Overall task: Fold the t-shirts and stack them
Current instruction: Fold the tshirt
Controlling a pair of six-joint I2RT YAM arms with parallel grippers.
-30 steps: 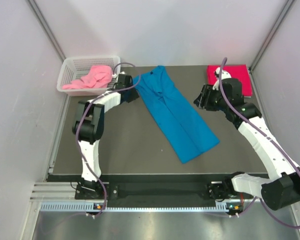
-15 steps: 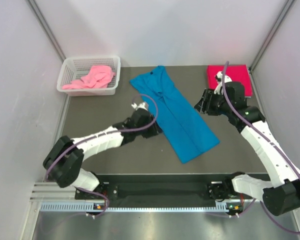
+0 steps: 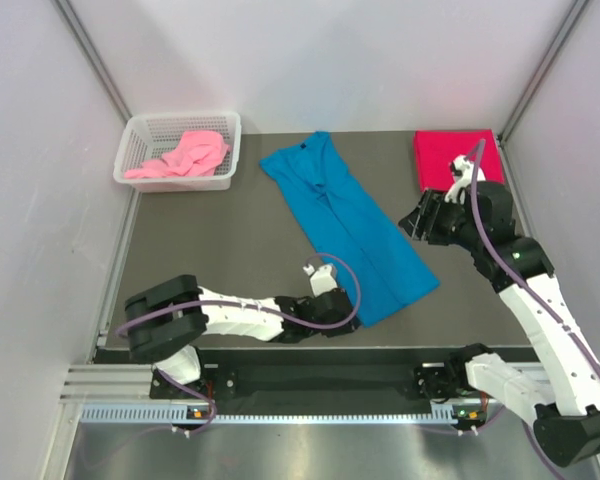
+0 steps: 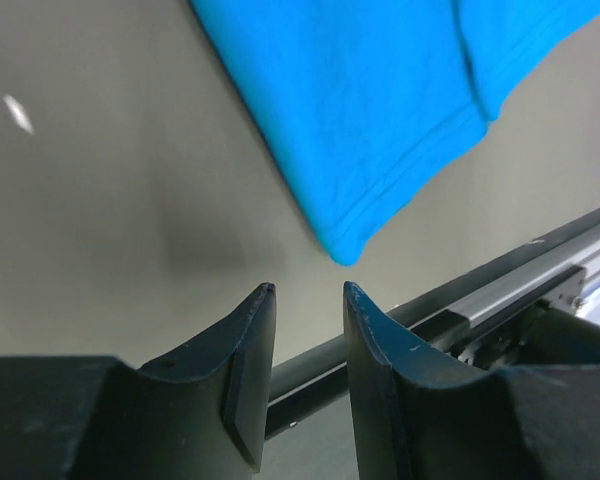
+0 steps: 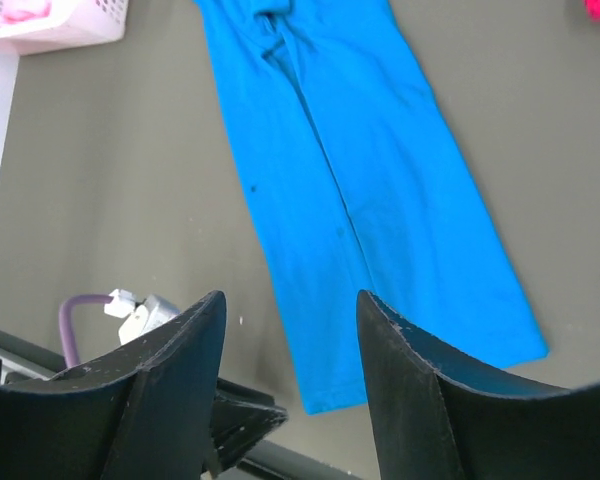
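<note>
- Since a second earlier, the left claw had been swung along the blue t-shirt to its near hem corner.
- The shirt was laid flat on the desk, long axis diagonal.
- That corner was seen just ahead of the left claw, which was narrowly parted and empty.
- The right claw was held wide, empty, farther off.

blue t-shirt: folded lengthwise | red t-shirt: folded | pink t-shirt: crumpled
</note>
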